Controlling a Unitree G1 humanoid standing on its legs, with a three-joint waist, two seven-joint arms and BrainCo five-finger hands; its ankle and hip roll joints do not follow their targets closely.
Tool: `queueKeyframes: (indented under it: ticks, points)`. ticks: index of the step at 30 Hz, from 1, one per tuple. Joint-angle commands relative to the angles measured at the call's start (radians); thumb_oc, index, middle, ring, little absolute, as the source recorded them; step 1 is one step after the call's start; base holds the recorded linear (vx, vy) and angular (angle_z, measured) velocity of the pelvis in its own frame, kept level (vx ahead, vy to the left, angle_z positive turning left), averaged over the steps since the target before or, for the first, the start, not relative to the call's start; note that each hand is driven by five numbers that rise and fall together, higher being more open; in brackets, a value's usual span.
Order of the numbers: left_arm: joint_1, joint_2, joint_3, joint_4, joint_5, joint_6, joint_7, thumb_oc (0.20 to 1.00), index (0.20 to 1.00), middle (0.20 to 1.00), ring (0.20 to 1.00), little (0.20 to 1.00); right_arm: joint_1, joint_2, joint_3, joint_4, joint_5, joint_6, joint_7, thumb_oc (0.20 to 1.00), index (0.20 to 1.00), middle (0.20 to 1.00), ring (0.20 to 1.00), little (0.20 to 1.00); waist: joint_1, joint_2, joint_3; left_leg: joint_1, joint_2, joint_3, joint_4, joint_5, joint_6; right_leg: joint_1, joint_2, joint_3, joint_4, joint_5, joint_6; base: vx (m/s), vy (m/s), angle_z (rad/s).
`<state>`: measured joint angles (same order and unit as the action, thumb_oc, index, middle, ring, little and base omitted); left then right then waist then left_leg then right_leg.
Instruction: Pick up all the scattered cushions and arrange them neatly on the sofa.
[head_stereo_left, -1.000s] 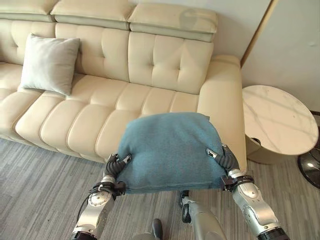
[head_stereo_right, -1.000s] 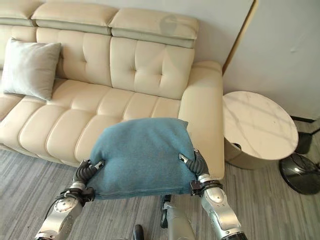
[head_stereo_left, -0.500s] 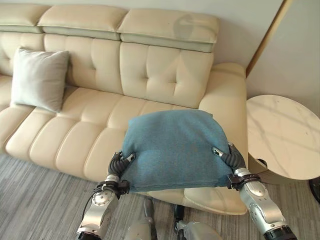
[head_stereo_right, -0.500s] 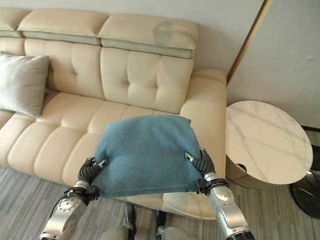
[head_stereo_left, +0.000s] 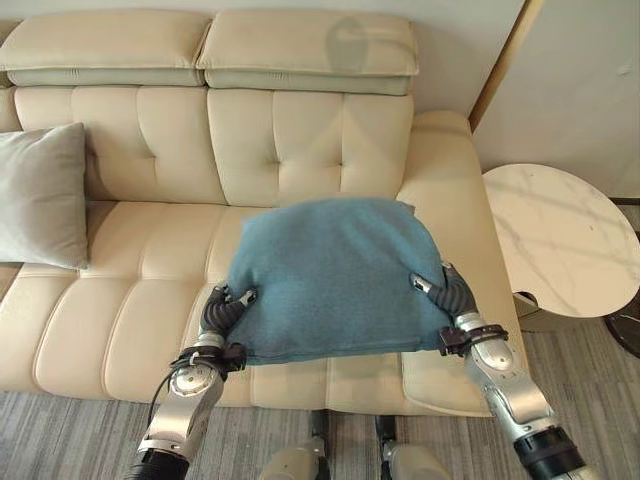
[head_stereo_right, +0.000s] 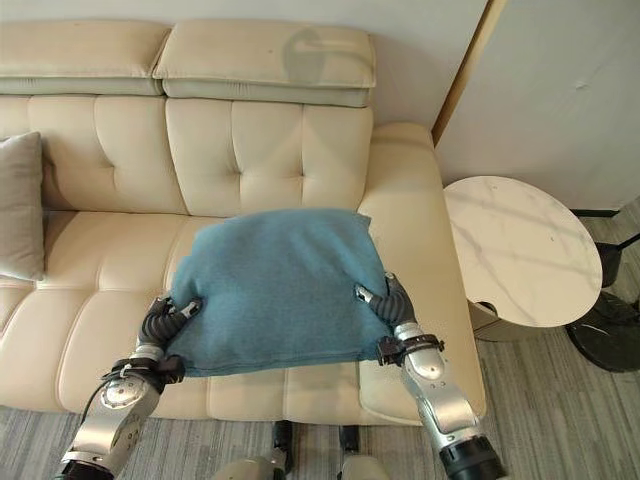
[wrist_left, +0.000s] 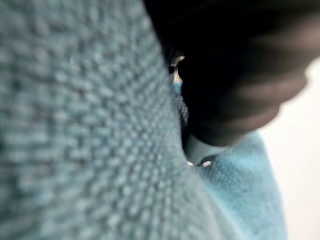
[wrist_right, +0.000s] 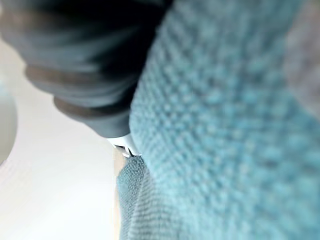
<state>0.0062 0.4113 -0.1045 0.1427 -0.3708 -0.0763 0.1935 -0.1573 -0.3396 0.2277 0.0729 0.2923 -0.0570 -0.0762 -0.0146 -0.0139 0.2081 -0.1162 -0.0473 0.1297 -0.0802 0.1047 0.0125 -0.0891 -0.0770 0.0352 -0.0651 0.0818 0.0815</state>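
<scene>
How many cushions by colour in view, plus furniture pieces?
Blue cushion: 1, held over the seat between the left hand and right hand
Grey cushion: 1, leaning on the sofa back
Sofa: 1
Round marble side table: 1
Total: 4

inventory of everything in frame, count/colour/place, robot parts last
blue cushion: 1, teal blue, held over the sofa's right seat
grey cushion: 1, light grey, leaning on the backrest at the sofa's left
sofa: 1, cream, tufted, against the wall
side table: 1, round, white marble top, right of the sofa's arm
floor: grey wood-look, in front of the sofa
left hand: clamped on the blue cushion's left edge
right hand: clamped on its right edge
</scene>
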Motion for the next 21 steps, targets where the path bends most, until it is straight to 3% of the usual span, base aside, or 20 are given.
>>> queueKeyframes:
  ticks: [1,7,9,10,16,17,18,19,20,21]
  points:
    - [-0.111,0.019,0.01,-0.043,0.036,-0.129,0.046,0.2,0.2,0.2,0.2,0.2,-0.146,0.065,0.032,-0.054,-0.004,-0.119,-0.032,0.2,0.2,0.2,0.2,0.2,0.019,-0.021,-0.058,-0.02,0.022,0.013,0.022,-0.098,-0.027,-0.054,-0.024,-0.004,0.042,-0.043,0.054,-0.03,0.042,-0.11]
    - [-0.431,0.067,-0.053,0.08,0.054,-0.197,0.204,0.2,0.2,0.2,0.2,0.2,-0.474,0.123,0.095,0.042,-0.046,-0.166,-0.175,0.2,0.2,0.2,0.2,0.2,0.043,-0.012,-0.018,-0.111,0.012,0.019,0.024,-0.077,-0.027,-0.162,-0.028,-0.002,0.052,-0.013,0.058,-0.07,0.013,-0.09]
    - [-0.792,0.113,-0.158,0.259,0.066,-0.227,0.308,0.2,0.2,0.2,0.2,0.2,-0.807,0.077,0.127,0.215,-0.167,-0.159,-0.321,0.2,0.2,0.2,0.2,0.2,0.062,0.001,0.009,-0.177,0.013,0.001,0.009,-0.042,-0.048,-0.227,-0.033,-0.026,0.057,-0.008,0.06,-0.06,-0.042,0.08]
    - [-0.799,0.113,-0.159,0.263,0.065,-0.228,0.309,0.2,0.2,0.2,0.2,0.2,-0.813,0.076,0.125,0.218,-0.166,-0.16,-0.321,0.2,0.2,0.2,0.2,0.2,0.063,0.0,0.01,-0.183,0.013,0.002,0.009,-0.037,-0.048,-0.233,-0.033,-0.026,0.057,-0.004,0.06,-0.02,-0.041,0.15]
    - [-1.262,0.163,-0.294,0.561,0.067,-0.223,0.369,0.2,0.2,0.2,0.2,0.2,-1.255,-0.002,0.21,0.456,-0.238,-0.131,-0.466,0.2,0.2,0.2,0.2,0.2,0.085,0.017,0.072,-0.294,0.007,-0.041,0.007,-0.002,-0.07,-0.357,-0.035,-0.048,0.107,-0.019,0.064,-0.04,-0.03,0.15]
    - [-1.268,0.163,-0.295,0.565,0.066,-0.224,0.368,0.2,0.2,0.2,0.2,0.2,-1.26,-0.003,0.211,0.459,-0.238,-0.132,-0.466,0.2,0.2,0.2,0.2,0.2,0.085,0.017,0.073,-0.3,0.007,-0.04,0.006,0.004,-0.07,-0.363,-0.035,-0.048,0.107,-0.014,0.064,-0.03,-0.022,0.19]
    - [-1.323,0.174,-0.316,0.61,0.064,-0.216,0.372,0.366,0.366,0.366,0.366,0.366,-1.3,-0.003,0.223,0.496,-0.228,-0.134,-0.478,0.2,0.2,0.2,0.2,0.2,0.086,0.02,0.083,-0.316,0.007,-0.047,0.007,0.006,-0.072,-0.38,-0.035,-0.048,0.114,-0.019,0.065,-0.05,-0.015,0.18]
    - [-1.378,0.174,-0.328,0.662,0.056,-0.207,0.37,0.787,0.787,0.787,0.787,0.787,-1.34,-0.014,0.232,0.533,-0.217,-0.133,-0.486,0.288,0.288,0.288,0.288,0.288,0.087,0.023,0.091,-0.34,0.005,-0.053,0.007,0.017,-0.071,-0.408,-0.035,-0.046,0.119,-0.013,0.065,-0.04,-0.028,0.11]
    - [-1.429,0.18,-0.355,0.729,0.058,-0.195,0.363,1.0,1.0,1.0,1.0,1.0,-1.367,-0.025,0.247,0.583,-0.202,-0.137,-0.487,0.765,0.765,0.765,0.765,0.765,0.086,0.024,0.095,-0.357,0.003,-0.059,0.006,0.021,-0.072,-0.425,-0.034,-0.045,0.122,-0.013,0.065,-0.05,-0.033,0.07]
    - [-1.477,0.187,-0.377,0.769,0.079,-0.178,0.366,1.0,1.0,1.0,1.0,1.0,-1.385,-0.031,0.252,0.615,-0.18,-0.139,-0.485,1.0,1.0,1.0,1.0,1.0,0.085,0.028,0.106,-0.374,0.002,-0.064,0.006,0.026,-0.073,-0.442,-0.034,-0.043,0.124,-0.011,0.065,-0.01,-0.029,0.06]
